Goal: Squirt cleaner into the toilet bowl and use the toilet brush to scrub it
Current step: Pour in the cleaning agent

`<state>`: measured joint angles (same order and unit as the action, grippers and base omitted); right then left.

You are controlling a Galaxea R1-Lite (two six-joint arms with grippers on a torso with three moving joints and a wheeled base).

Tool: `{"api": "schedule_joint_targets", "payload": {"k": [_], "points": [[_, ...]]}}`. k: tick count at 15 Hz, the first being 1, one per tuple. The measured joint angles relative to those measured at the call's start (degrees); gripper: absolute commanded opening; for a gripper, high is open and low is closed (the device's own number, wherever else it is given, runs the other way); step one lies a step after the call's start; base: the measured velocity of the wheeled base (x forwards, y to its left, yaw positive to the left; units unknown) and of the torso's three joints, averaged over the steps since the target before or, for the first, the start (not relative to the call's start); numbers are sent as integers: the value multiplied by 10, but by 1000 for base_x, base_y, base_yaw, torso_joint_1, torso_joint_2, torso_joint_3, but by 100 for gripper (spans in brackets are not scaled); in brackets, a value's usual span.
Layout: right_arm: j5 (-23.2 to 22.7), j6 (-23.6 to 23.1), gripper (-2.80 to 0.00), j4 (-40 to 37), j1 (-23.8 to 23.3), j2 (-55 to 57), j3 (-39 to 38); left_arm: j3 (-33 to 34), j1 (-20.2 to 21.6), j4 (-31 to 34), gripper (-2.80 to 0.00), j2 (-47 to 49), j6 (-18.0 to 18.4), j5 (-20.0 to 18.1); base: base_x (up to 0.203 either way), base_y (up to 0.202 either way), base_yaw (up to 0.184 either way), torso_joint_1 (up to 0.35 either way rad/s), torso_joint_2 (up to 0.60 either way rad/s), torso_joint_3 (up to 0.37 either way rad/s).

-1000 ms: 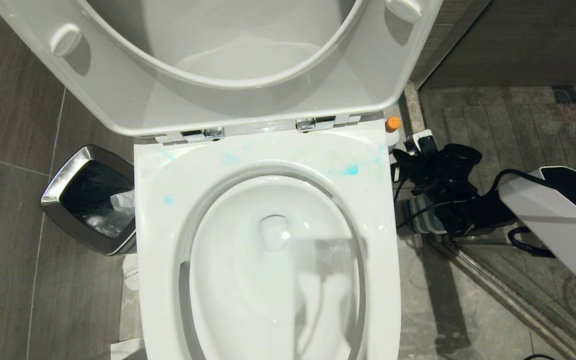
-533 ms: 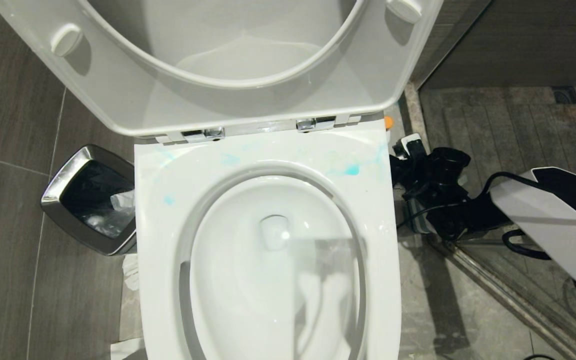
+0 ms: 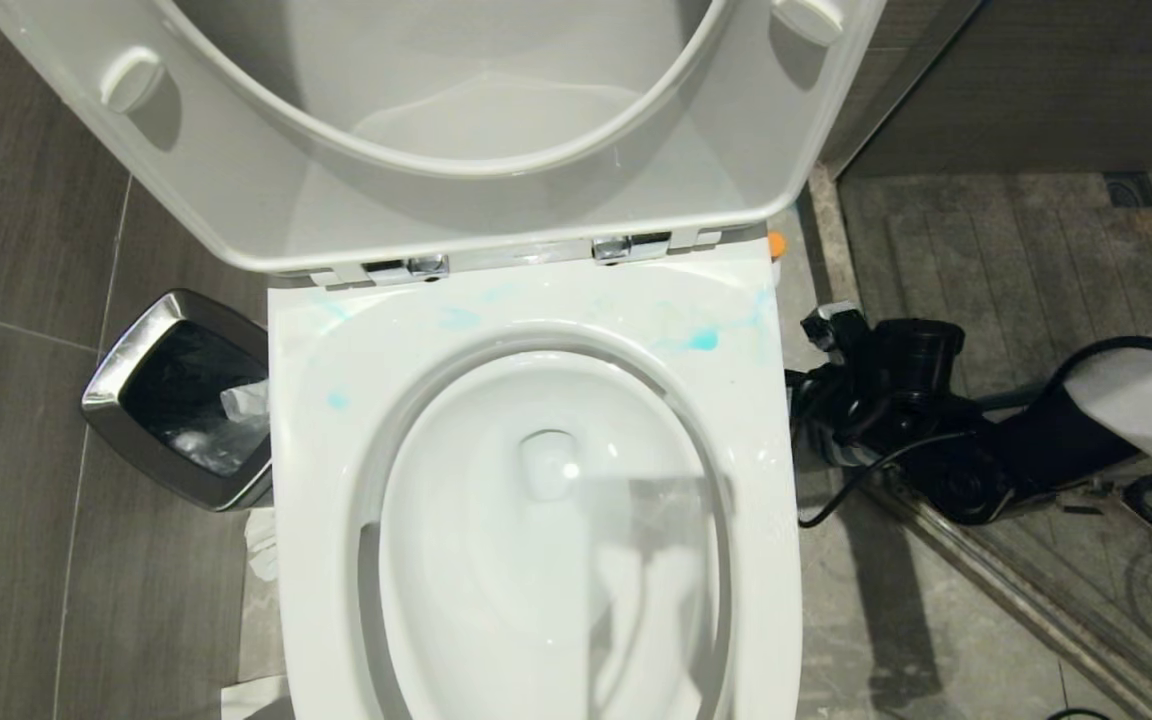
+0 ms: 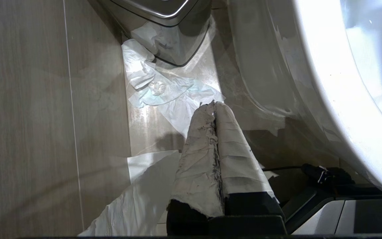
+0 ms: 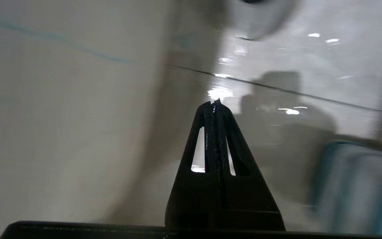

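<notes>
Right gripper [image 5: 215,103]: black, jaws together, empty, low beside glossy white ceramic toilet bowl [image 3: 536,560]; orange-capped white cleaner bottle [image 3: 777,244] near, apart.

Left gripper [image 4: 213,105]: together.

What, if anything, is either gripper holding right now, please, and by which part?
Nothing: the left gripper and the right gripper are both shut on nothing.

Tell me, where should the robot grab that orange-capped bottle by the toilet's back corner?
Probably the body of the cleaner bottle, just under its orange cap, approached from the robot's right: the toilet bowl's rim blocks its left and the raised seat overhangs. Only the cap shows, so it's a guess. The shut right gripper is on that side; the left gripper is shut near the bin.
</notes>
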<state>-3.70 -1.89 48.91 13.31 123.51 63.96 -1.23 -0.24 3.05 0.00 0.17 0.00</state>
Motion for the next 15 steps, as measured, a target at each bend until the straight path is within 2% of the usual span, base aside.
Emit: {"api": "schedule_joint_targets", "payload": {"k": [1,4,8,12,13,15], "points": [[1,17,-280,-2,12,-9,-5,0,-1,0,-280,0,0,0,0,0,0,0,0,0],[40,4,-280,43,36,4,-4,0,0,0,-280,0,0,0,0,0,0,0,0,0],[134,-62,-280,113,59,46,4,0,0,0,-280,0,0,0,0,0,0,0,0,0],[172,-92,-280,188,62,91,3,0,0,0,-280,0,0,0,0,0,0,0,0,0],[175,-96,0,208,63,101,1,0,0,0,-280,0,0,0,0,0,0,0,0,0],[177,-97,0,221,62,114,0,0,0,0,-280,0,0,0,0,0,0,0,0,0]]}}
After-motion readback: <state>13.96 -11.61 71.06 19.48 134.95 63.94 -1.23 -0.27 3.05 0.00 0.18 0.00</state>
